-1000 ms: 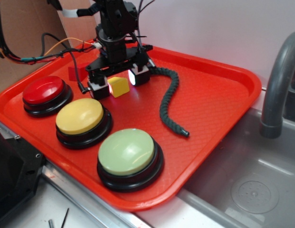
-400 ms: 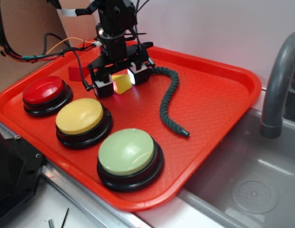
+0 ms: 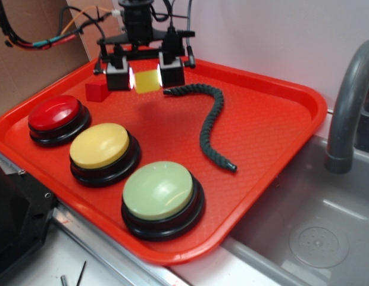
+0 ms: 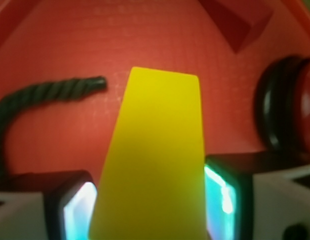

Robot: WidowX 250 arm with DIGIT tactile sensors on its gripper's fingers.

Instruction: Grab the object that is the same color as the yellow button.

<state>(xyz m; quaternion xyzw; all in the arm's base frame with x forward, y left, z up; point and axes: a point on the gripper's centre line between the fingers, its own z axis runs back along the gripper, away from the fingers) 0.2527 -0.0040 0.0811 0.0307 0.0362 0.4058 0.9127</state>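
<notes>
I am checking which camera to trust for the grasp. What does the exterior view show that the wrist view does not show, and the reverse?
Only the exterior view shows the yellow button, the pale green button, the faucet and the whole tray. Only the wrist view shows up close the lit finger pads against the yellow block. Both show the gripper shut on that block, held above the tray, plus the dark rope, the red wedge and the red button.

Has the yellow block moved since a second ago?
Yes. The yellow block, clamped in the hand, has risen off the tray, up and away from the yellow button.
</notes>
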